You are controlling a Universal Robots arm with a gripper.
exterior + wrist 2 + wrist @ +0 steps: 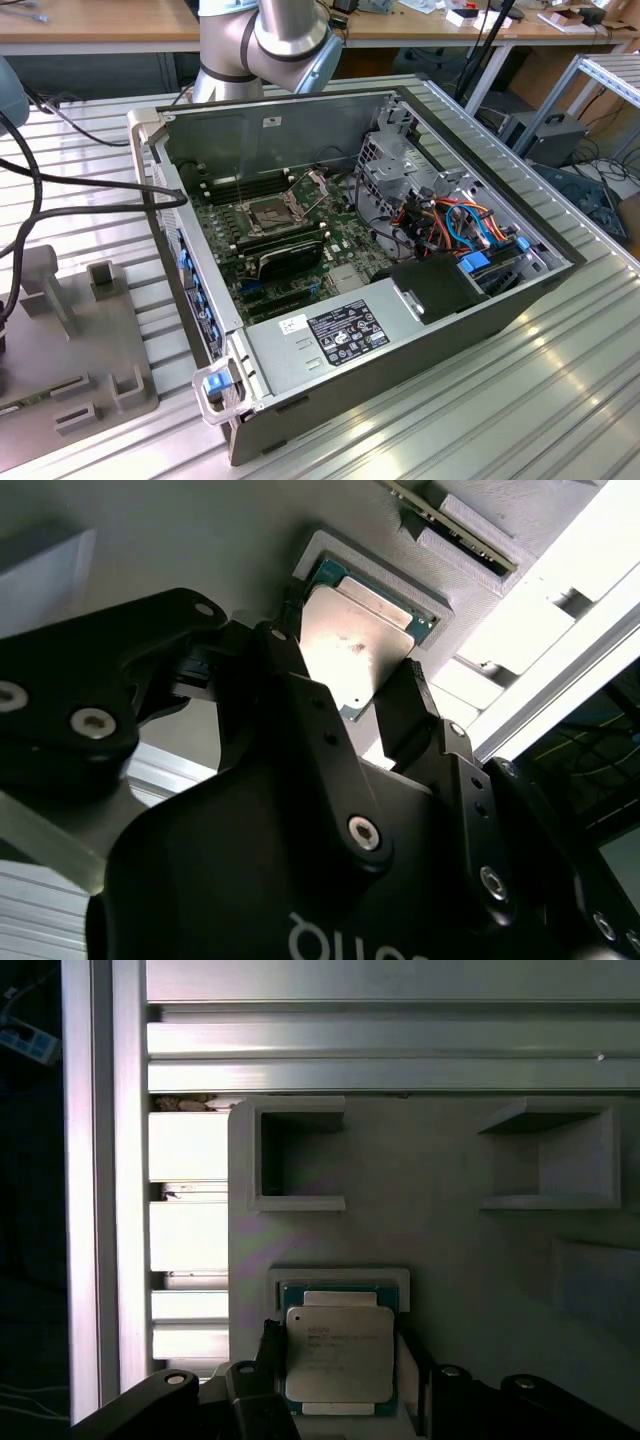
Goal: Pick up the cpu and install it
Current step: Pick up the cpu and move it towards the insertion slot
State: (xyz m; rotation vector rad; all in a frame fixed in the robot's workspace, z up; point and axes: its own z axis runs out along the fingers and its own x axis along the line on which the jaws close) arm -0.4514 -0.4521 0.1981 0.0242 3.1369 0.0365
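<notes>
Fingers [412,695]: closed in on two sides of the cpu [360,640].
Cpu: still lying in its grey holder [340,1276].
Socket [270,212]: empty.
Not done: lifting, fitting.

The exterior view is evenly lit. In the second wrist view glare whitens the cpu [360,640] at the dark, shadowed hand [348,670]; the bench [545,610] beyond burns white.

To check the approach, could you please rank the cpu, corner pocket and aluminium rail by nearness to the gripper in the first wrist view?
1. cpu, in its recess at the gripper.
2. corner pocket, farther along the tray.
3. aluminium rail, beyond the tray.
</notes>
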